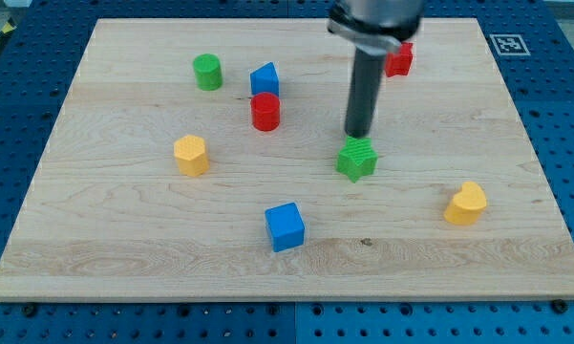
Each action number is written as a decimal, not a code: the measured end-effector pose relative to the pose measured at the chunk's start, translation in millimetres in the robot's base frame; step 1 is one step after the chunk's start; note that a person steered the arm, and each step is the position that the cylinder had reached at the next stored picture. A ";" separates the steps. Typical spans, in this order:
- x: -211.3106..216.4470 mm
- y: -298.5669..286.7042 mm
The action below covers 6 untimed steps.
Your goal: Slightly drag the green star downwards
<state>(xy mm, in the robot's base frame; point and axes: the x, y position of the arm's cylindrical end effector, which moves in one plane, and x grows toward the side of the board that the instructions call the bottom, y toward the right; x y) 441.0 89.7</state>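
Note:
The green star (357, 160) lies a little right of the board's middle. My tip (358, 135) is at the star's top edge, touching it or very close, on the side toward the view's top. The dark rod rises from there to the arm at the view's top and partly hides a red block (399, 60) behind it.
A wooden board (124, 258) on a blue perforated table holds a green cylinder (208, 72), a blue block (265, 78), a red cylinder (265, 111), a yellow block (191, 155), a blue cube (286, 227) and a yellow block (466, 204). A marker tag (509, 43) sits at the top right corner.

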 end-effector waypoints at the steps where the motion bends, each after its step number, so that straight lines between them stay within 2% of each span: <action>1: 33.9 0.0; 4: 95.5 37.2; 6: 109.5 -15.0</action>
